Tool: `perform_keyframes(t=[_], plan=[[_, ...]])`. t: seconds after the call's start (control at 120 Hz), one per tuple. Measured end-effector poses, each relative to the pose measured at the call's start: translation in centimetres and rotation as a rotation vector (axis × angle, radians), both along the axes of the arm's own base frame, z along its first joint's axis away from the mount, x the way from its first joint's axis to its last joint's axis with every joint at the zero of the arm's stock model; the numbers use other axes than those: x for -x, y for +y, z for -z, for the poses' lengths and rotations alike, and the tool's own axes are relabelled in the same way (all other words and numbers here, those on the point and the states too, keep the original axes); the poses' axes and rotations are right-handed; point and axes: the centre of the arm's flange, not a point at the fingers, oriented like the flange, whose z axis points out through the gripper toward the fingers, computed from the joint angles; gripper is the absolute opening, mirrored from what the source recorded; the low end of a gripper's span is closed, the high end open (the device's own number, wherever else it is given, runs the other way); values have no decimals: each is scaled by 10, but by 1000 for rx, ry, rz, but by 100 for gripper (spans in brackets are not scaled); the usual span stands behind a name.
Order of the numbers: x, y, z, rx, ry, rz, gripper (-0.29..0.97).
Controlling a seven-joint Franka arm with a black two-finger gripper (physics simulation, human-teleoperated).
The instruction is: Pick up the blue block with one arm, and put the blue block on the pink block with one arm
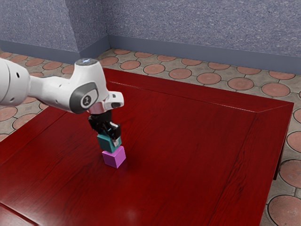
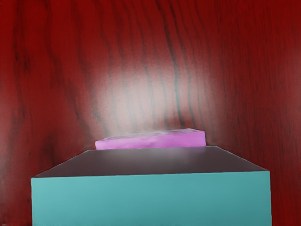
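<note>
Wrist view puts the teal-blue cube (image 2: pixel 150 197) right under your hand, with the pink cube (image 2: pixel 153 140) peeking out just beyond it and the glossy red wooden table (image 2: pixel 150 56) past that. In the exterior view, your black jaws are clamped on the teal-blue cube, directly above the pink cube; you cannot tell whether the cubes touch.

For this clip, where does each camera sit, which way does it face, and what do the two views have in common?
Exterior view: beside the arm and raised, looking down across the red table; the white arm and black pincer, shut on the blue block, show.
Wrist view: on the hand, looking down past the blue block to the pink block just under it.
Shared: both blocks and the red table.
</note>
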Motion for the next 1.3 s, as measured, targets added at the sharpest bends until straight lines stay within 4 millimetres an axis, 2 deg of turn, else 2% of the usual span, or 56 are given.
perform_keyframes(t=[0.317, 0.6, 0.967, 1.092, 1.167, 1.225, 1.3], plan=[[2, -2, 1, 2, -11, -59, 34], [1, -2, 3, 14, -10, -84, 58], [0, -2, -2, 14, -13, -94, 66], [-8, 2, -20, -2, -25, -89, 67], [-17, 2, -41, -16, -44, -83, 67], [-25, 2, -66, -26, -69, -79, 67], [-40, 3, -120, -37, -126, -79, 68]])
